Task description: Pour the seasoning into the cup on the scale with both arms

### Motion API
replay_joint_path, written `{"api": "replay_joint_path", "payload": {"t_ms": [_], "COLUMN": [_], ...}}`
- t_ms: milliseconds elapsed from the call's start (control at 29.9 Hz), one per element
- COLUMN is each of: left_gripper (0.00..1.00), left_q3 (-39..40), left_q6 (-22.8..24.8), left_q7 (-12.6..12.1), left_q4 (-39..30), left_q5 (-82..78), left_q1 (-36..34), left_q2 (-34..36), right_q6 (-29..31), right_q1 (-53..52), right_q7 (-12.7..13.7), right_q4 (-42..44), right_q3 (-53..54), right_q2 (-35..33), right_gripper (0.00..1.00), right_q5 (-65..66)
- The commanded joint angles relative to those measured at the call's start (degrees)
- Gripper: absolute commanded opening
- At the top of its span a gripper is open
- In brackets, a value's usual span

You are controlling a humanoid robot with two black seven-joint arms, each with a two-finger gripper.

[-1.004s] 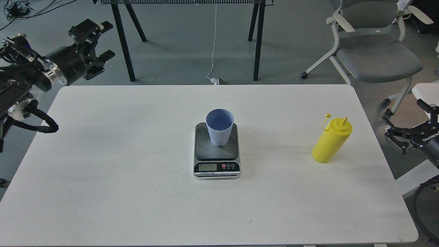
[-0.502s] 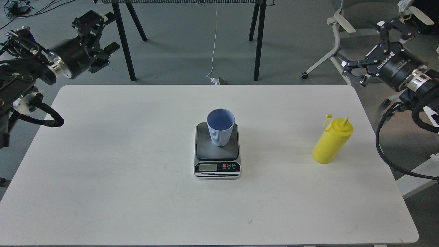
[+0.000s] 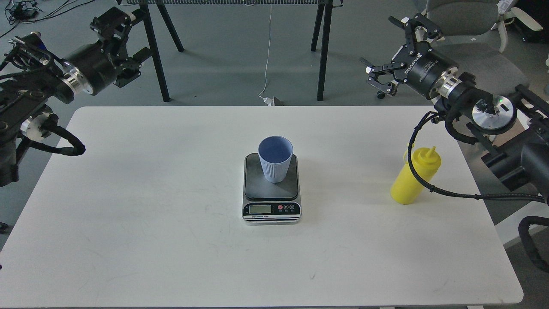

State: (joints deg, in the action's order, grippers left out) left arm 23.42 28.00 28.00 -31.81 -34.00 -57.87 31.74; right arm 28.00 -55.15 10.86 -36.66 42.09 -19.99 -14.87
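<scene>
1. Right gripper [image 3: 388,53]: fingers [image 3: 409,23] spread wide apart, nothing between them. It hangs above the floor past the far right edge of the table [image 3: 128,214], pointing left and away from the camera.
2. Left gripper [image 3: 128,38]: fingers apart, nothing held. It hangs past the far left corner of the table, pointing right and up, beside a black table leg [image 3: 153,51].
3. Seasoning [image 3: 414,177]: yellow squeeze bottle, upright on the table near the right edge. It sits well below and nearer the camera than the right fingers, slightly to their right in view, not touching them. A black cable [image 3: 418,171] from the right arm crosses in front of the bottle body. The small tethered cap is mostly hidden by that cable.
4. Cup [image 3: 275,159]: light blue, ribbed, upright, mouth open to the top. It stands on the far part of the scale plate, well apart from both sets of fingers, roughly between them and nearer the camera. Inside looks plain blue; can't tell any contents.
5. Scale [image 3: 271,189]: centre of the table, display and buttons facing the camera. Display reading is too small to make out.
6. Grey office chair [image 3: 467,64] is behind the right gripper, on the floor past the table.
</scene>
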Motion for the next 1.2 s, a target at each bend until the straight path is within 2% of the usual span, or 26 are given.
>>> {"api": "replay_joint_path", "payload": {"t_ms": [0,502,1171], "left_gripper": [1.00,1.00,1.00], "left_q3": [0.05,-0.48,-0.13], "left_q6": [0.00,0.00,0.00], "left_q7": [0.00,0.00,0.00], "left_q4": [-0.01,0.17,0.43], "left_q5": [0.08,0.08,2.98], "left_q1": [0.13,-1.72,1.18], "left_q2": [-0.18,-0.36,0.96], "right_q6": [0.00,0.00,0.00], "right_q1": [-1.18,-1.27,-1.01], "right_q7": [0.04,-0.05,-0.14], "right_q4": [1.42,2.03,2.03], "right_q3": [0.01,0.01,0.19], "right_q2": [1.27,1.27,1.09], "right_gripper": [0.97,0.97,0.96], "right_q5": [0.02,0.02,-0.07]}}
